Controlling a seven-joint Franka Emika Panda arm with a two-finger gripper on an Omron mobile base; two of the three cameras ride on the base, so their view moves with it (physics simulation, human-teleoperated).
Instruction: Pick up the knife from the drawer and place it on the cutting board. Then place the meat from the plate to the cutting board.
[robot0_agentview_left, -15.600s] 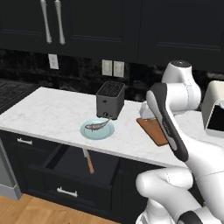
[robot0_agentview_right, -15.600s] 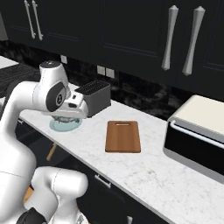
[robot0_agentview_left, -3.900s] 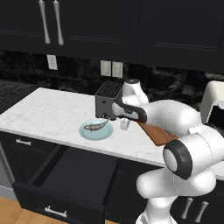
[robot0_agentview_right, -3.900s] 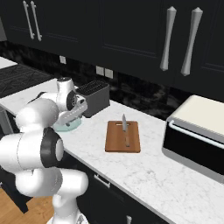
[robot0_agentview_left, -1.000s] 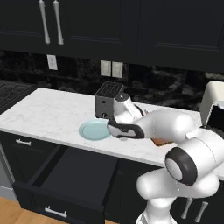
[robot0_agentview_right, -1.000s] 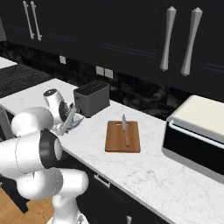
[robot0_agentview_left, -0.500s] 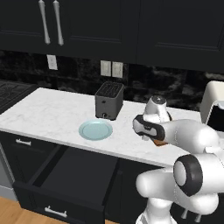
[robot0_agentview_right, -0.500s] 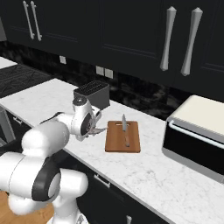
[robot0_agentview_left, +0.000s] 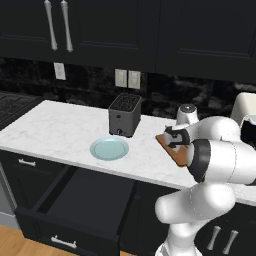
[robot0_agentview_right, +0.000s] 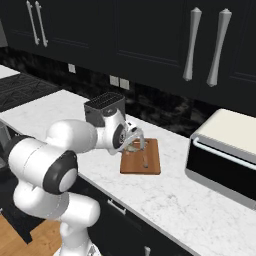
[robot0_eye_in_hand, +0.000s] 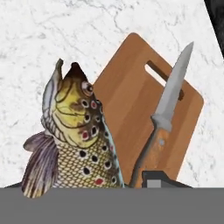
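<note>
Carried off the pale plate (robot0_agentview_left: 109, 148) earlier, the meat (robot0_eye_in_hand: 78, 140), a spotted fish, now hangs in the end effector (robot0_agentview_right: 134, 141), clamped between its fingers above the cutting board's (robot0_eye_in_hand: 131, 100) near edge. Its long axis runs along the hand, head pointing away. Beyond it, the knife (robot0_eye_in_hand: 164, 113) lies lengthwise on the board, tip away. Below the worktop (robot0_agentview_left: 60, 130) the drawer (robot0_agentview_left: 75, 200) stands open.

The fish (robot0_eye_in_hand: 78, 140) hung over the board's (robot0_eye_in_hand: 131, 105) edge; the knife (robot0_eye_in_hand: 168, 109) lay on the board; the plate (robot0_agentview_left: 109, 148) sat bare.
</note>
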